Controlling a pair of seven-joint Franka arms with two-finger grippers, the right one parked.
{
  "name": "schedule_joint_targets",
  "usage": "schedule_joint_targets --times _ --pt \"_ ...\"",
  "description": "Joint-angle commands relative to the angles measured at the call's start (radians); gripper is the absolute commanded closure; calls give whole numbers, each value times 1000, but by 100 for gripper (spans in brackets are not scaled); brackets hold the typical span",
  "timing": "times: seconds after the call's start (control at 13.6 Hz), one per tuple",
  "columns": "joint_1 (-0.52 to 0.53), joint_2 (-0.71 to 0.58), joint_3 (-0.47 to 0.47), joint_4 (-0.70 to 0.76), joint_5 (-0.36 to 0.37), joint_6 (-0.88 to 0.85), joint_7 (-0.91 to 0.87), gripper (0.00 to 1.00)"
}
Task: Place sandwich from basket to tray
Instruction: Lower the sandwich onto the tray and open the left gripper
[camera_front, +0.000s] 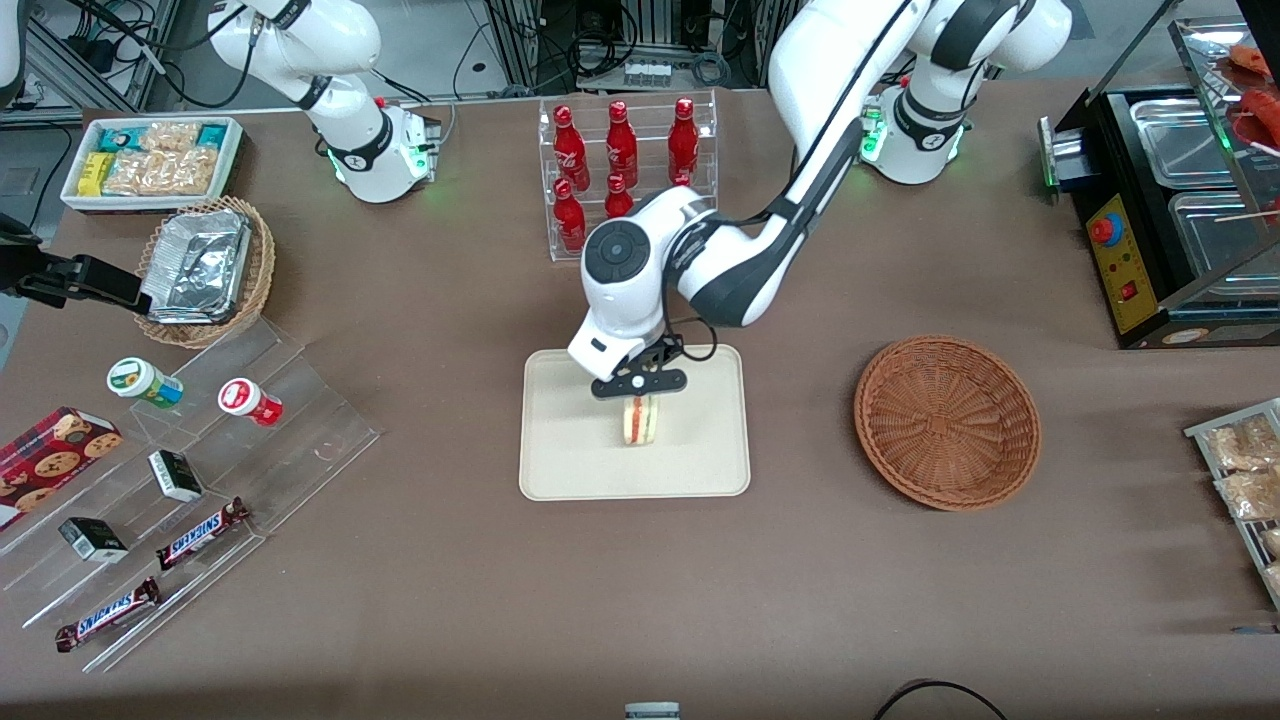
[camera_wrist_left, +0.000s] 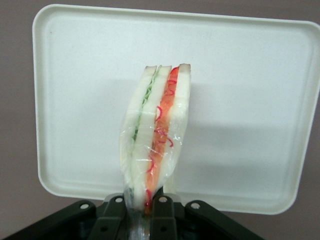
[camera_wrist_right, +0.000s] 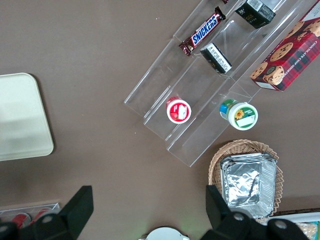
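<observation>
Over tray | tool gripping sandwich | basket empty

A brown table carries the cream tray near its middle; the gripper hangs over that tray; the reddish wicker basket lies beside the tray toward the working arm's end; a clear stepped display and a tan basket of foil packs lie toward the parked arm's end.

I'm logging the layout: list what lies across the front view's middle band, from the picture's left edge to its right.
Foil-pack basket → tray → sandwich, held upright over the tray in the shut pincer → empty brown basket → black machine.
</observation>
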Motion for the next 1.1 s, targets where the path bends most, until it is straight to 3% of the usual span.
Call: schedule_joint_targets --times 0.0,0.51,0.59,0.66,0.73,1.03 --pt "-31 80 13 76 42 20 -4 100" --pt "-41 118 14 78 43 34 -124 100" --pt "-41 118 14 76 43 34 -121 86" --pt "-40 115 14 78 43 32 -109 17" --pt "-40 109 16 78 43 29 -106 1" --pt "-22 -5 19 84 42 -79 -115 0"
